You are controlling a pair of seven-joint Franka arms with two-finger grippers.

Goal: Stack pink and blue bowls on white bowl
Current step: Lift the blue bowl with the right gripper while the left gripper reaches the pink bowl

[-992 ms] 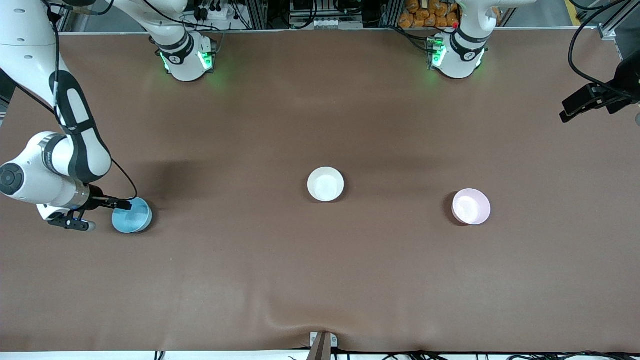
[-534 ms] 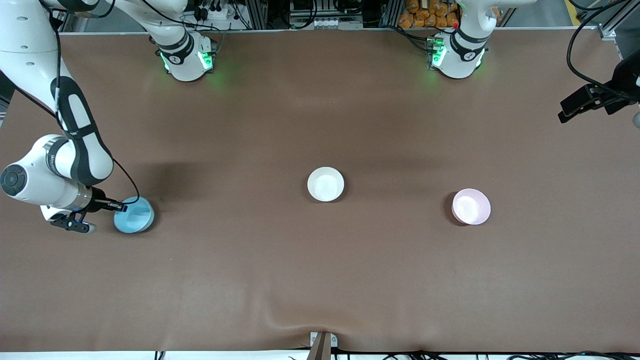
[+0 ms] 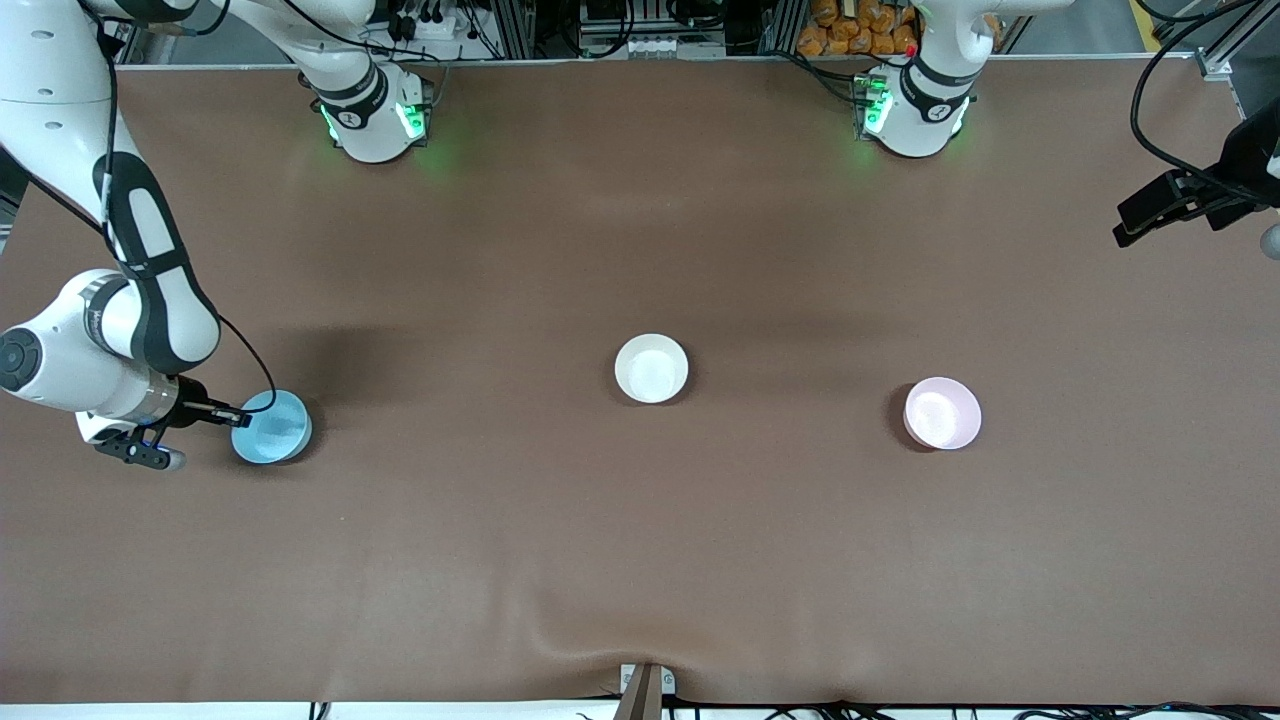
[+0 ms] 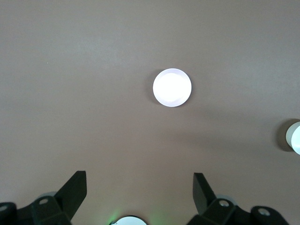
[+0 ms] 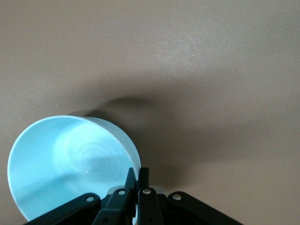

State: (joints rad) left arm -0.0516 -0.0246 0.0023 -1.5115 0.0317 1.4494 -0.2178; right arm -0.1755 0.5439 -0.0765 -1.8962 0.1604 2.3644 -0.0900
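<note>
The light blue bowl (image 3: pixel 272 427) (image 5: pixel 70 159) is at the right arm's end of the table. My right gripper (image 3: pixel 238 413) (image 5: pixel 138 176) is shut on its rim, one finger inside the bowl and one outside. At the table's middle sits the white bowl (image 3: pixel 651 368) (image 4: pixel 294 137). The pale pink bowl (image 3: pixel 942 412) (image 4: pixel 172 87) sits toward the left arm's end, slightly nearer the front camera than the white one. High over the left arm's end of the table, my left gripper (image 3: pixel 1165 208) (image 4: pixel 139 187) hangs open and holds nothing.
The brown table cover (image 3: pixel 640 560) has a small wrinkle at its front edge by a clamp (image 3: pixel 645 685). The two arm bases (image 3: pixel 375 115) (image 3: pixel 912 110) stand at the back edge.
The right gripper's fingers have shut on the blue bowl's rim, and the bowl has shifted slightly toward the table's middle. The left gripper has hardly moved.
</note>
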